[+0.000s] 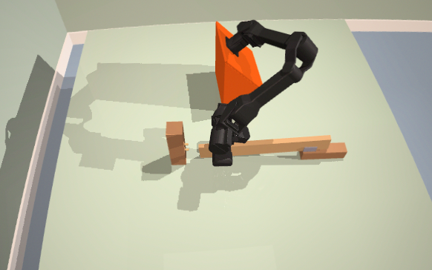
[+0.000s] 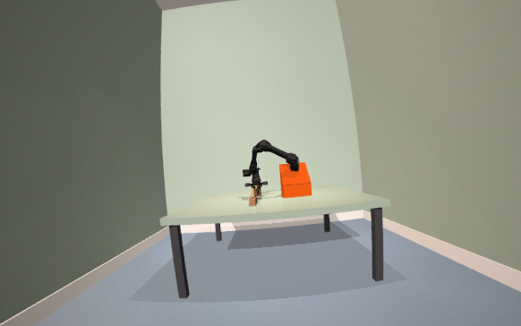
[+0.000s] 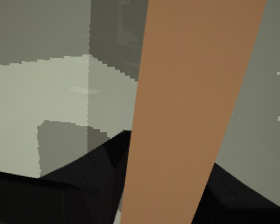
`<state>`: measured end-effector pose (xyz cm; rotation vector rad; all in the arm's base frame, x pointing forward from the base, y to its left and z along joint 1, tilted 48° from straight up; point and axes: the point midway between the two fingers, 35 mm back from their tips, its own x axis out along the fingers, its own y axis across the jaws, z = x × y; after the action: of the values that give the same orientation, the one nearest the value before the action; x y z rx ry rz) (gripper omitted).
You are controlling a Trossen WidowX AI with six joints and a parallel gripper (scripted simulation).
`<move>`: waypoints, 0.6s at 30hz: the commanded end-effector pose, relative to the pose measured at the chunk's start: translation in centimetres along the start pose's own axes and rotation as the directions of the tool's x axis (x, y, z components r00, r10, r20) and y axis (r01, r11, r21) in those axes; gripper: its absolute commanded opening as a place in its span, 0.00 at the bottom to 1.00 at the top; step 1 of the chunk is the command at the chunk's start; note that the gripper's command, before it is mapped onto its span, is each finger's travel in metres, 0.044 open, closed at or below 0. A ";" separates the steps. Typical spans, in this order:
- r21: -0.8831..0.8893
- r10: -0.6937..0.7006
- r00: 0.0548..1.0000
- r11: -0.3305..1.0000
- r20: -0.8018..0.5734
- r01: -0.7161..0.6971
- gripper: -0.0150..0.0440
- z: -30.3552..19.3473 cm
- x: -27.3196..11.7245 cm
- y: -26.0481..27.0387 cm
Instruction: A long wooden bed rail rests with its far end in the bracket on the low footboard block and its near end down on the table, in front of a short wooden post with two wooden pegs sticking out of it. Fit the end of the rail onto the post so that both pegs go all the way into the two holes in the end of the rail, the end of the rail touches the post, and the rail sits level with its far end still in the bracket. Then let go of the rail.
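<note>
Claw (image 1: 222,153) (image 2: 256,184) (image 3: 151,143) Closed on Bed Rail (image 1: 280,145) (image 2: 253,193) (image 3: 191,75), Pegs Unengaged

Claw state: pinching the bed rail, one finger on each side. The top view places the grip close to the near end of the rail; the claw body covers the rail at that location and hides the fingertips. In the wrist view, the flat orange-brown face of the rail runs between the two black fingers, slightly slanted.

Rail position: the near end faces the wooden post (image 1: 177,145) and is separated from it by a narrow gap. Two pegs (image 1: 186,149) project from the post toward the rail; neither has entered the rail. The height of the near end relative to the worktop (image 1: 310,204) (image 2: 222,208) cannot be determined from these views. The holes in the rail end cannot be made out.

Far end: located at the grey bracket (image 1: 310,149) on the low footboard block (image 1: 334,152) (image 2: 252,202). The rail passes behind the visible bracket plate in the top view.

Arm configuration: the black arm (image 1: 277,87) (image 2: 276,151) is mounted on an orange pedestal (image 1: 232,79) (image 2: 296,190) standing on the worktop. Its links rise from the pedestal, bend at the elbow and descend to the claw over the rail. The exterior view shows the claw pointing downward.
</note>
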<state>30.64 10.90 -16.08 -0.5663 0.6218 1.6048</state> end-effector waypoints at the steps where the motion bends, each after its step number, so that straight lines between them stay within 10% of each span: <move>1: -0.009 -0.016 1.000 1.000 0.002 0.016 0.25 0.0 -0.6 -0.6; 18: -0.009 -0.016 1.000 1.000 0.002 0.016 0.25 0.0 -1.5 -0.8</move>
<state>30.95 10.28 -15.52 -0.5701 0.6197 1.6073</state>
